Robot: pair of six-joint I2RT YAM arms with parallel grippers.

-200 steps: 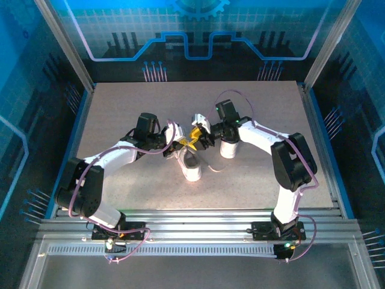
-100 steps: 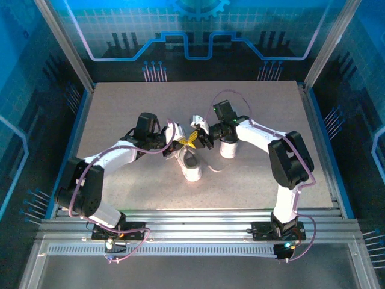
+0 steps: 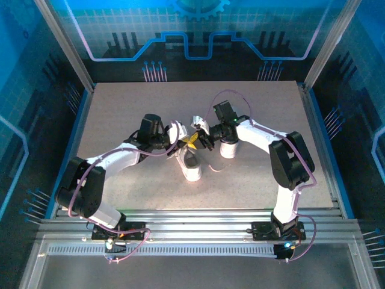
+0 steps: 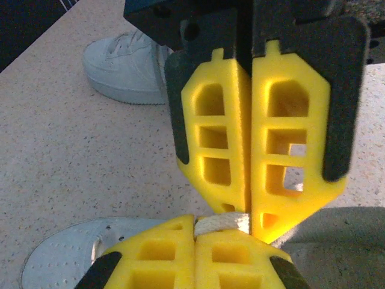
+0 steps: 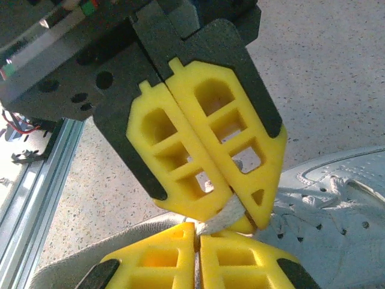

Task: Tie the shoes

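Two white shoes stand mid-table: one (image 3: 191,167) under the grippers, the other (image 3: 227,149) to its right. My left gripper (image 3: 185,142) and right gripper (image 3: 198,139) meet tip to tip above the nearer shoe. In the left wrist view my left gripper (image 4: 195,221) is shut on a short white lace (image 4: 221,224), and the right gripper (image 4: 250,224) is shut on its other end. The right wrist view has my right gripper (image 5: 197,229) shut on the lace (image 5: 224,214), with the left gripper (image 5: 248,221) clamping it just above the shoe (image 5: 337,198).
The second shoe (image 4: 123,66) lies on the speckled table (image 3: 120,114) beyond the grippers. The aluminium rail (image 5: 36,180) marks the table's near edge. Blue enclosure walls stand at the back, left and right.
My right gripper has closed onto the lace and moved slightly back-left. My left gripper has stayed shut and edged right towards it.
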